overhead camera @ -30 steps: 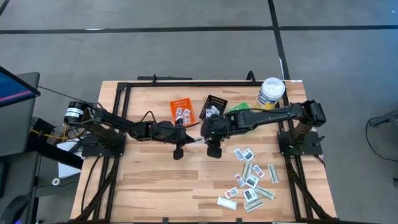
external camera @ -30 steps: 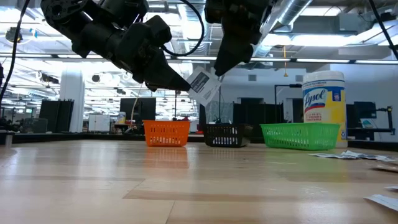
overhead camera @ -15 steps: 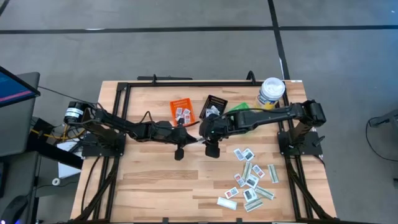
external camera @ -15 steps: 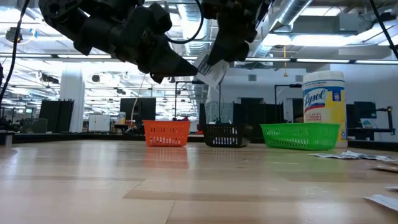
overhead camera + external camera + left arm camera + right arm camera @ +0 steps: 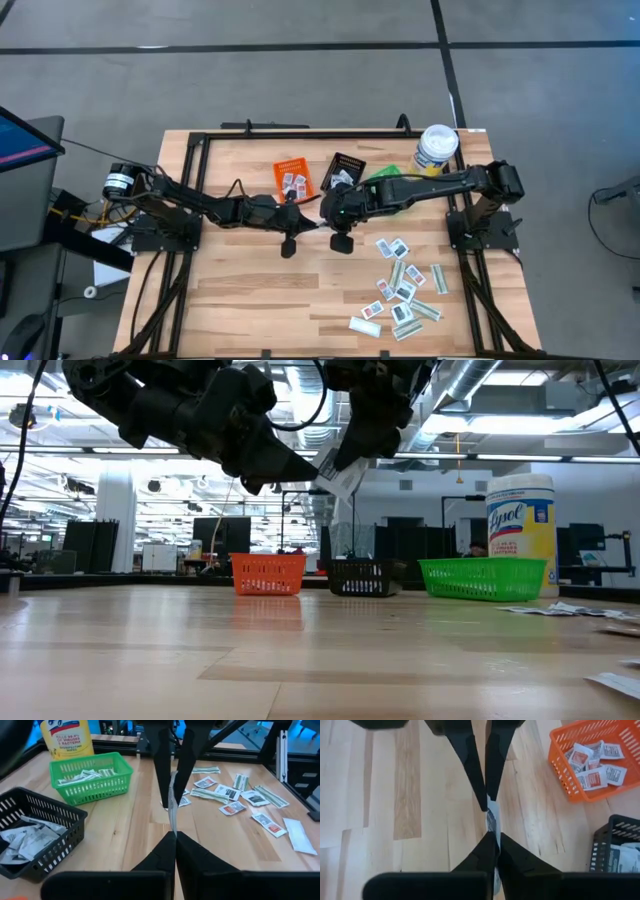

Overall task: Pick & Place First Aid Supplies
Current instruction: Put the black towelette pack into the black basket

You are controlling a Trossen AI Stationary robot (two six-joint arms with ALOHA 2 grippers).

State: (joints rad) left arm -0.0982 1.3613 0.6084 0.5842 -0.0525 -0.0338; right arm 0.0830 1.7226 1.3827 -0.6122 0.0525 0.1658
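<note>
Up in the air, near the middle of the high view, two dark arms meet over the wooden worktop (image 5: 230, 300). Between them is one small packet (image 5: 341, 477). It is flat, white paper with some dark print, and it hangs tilted near the top middle of the low view. The left end effector (image 5: 175, 834) is pinched shut on one edge of it. The right end effector (image 5: 497, 836) is pinched shut on the other end, so both hold the same packet, tip to tip.

More first aid packets (image 5: 404, 290) lie loose at the lower right of the high view. Some are little white squares with red or dark print. Some are long, thin, pale green strips.

Three small bins sit in a row near the top middle of the high view. The orange bin (image 5: 293, 177) has white packets with red print in it. The black bin (image 5: 345, 170) holds crumpled white packets. The green bin (image 5: 91, 776) holds thin strips.

A yellow canister (image 5: 520, 533) with a white lid stands beside the green bin. Its label reads "Lysol". The smaller words include "disinfecting wipes".
</note>
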